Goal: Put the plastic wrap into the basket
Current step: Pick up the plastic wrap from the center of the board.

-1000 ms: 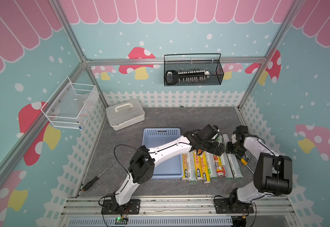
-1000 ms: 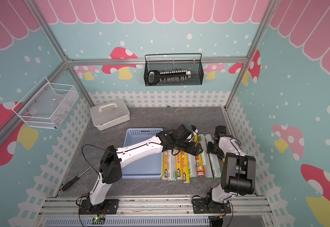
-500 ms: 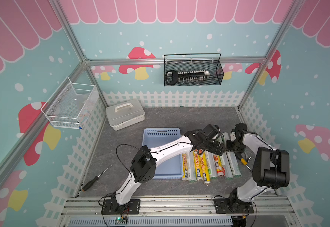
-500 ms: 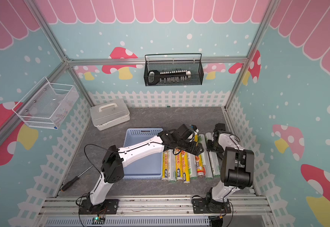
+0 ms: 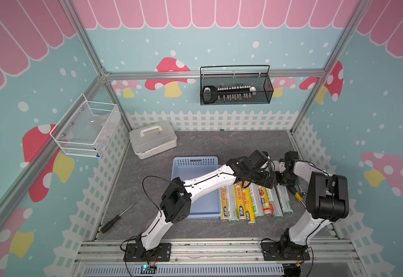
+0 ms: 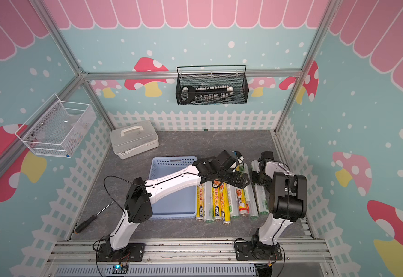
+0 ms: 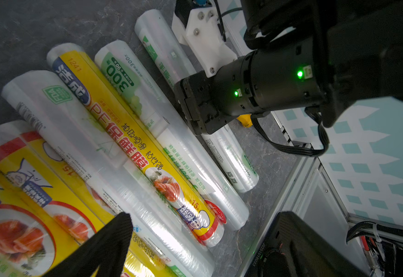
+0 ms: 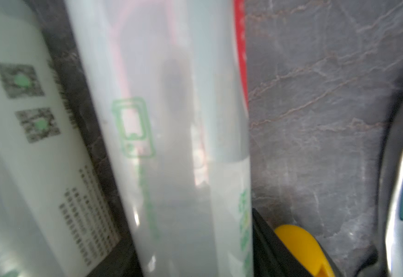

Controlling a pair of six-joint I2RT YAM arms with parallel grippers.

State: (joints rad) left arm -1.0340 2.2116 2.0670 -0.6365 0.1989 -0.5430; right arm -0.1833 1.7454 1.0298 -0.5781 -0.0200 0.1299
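Note:
Several plastic wrap rolls [image 5: 243,201] [image 6: 222,203], yellow and silvery-white, lie side by side on the floor right of the light blue basket [image 5: 195,159] [image 6: 174,160]; nothing lies in the part of the basket that shows. My left gripper [image 5: 267,182] [image 6: 242,182] hovers open over the rolls' far ends, one of its fingers [image 7: 104,249] showing above them. My right gripper [image 5: 283,182] [image 6: 258,179] [image 8: 195,251] is down on a silvery-white roll [image 8: 183,144] [image 7: 234,158] at the right end of the row. Its jaws are still part open around that roll, which still rests on the floor.
A yellow-handled screwdriver [image 5: 297,195] [image 8: 301,249] lies just right of the rolls. A black screwdriver [image 5: 117,218] lies front left and a white lidded box [image 5: 152,139] back left. A black wire basket [image 5: 235,88] and a white one [image 5: 85,129] hang on the walls.
The right arm's elbow has shifted a little back and left while its gripper stays at the rightmost rolls. The left arm has barely moved.

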